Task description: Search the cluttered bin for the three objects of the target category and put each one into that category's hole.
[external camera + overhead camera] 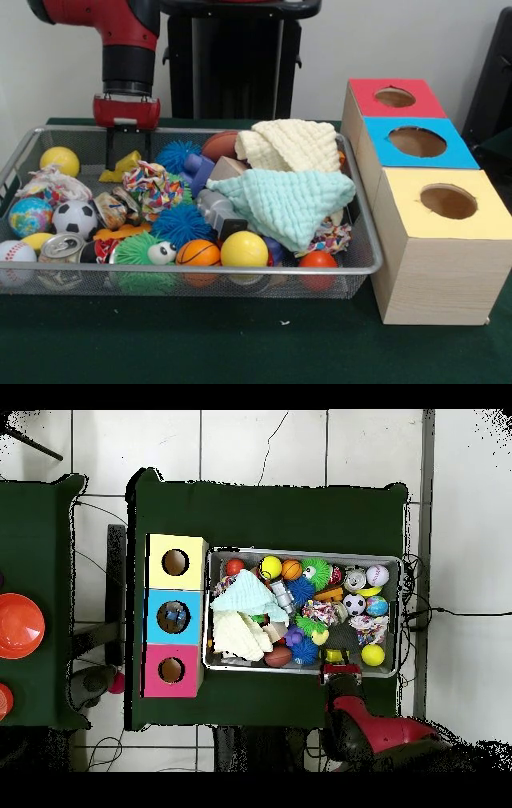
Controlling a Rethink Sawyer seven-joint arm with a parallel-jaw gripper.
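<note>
Bin (pixel 200 276): wire-mesh basket on the green table, crowded with balls, spiky toys and cloths.
Drink can (pixel 60 246): silver, lying at the near-left rim; not a target.
Bottle (pixel 110 210): probable only; a crumpled, partly see-through item in the left half of the Bin, wedged between a soccer ball and a knotted rag toy.
Handling: judged very light, thin-walled and springy, with slippery walls that yield under pressure. Best taken across the firmer neck or shoulder with a gentle squeeze.
Cloths: mint cloth (pixel 284 200) and cream cloth (pixel 288 144) draped over the right half of the Bin.
Hidden: everything beneath both cloths, so other bottles cannot be located. Grey object (pixel 216 210) beside the mint cloth too unclear to identify.
Hole (pixel 418 142): blue-surround opening, middle of the wooden box right of the Bin. Overhead view suggests something already inside (pixel 172 616), identity uncertain.
Gripper (pixel 128 156): at the far-left corner, fingers spread and empty, lowered on either side of a yellow toy.
</note>
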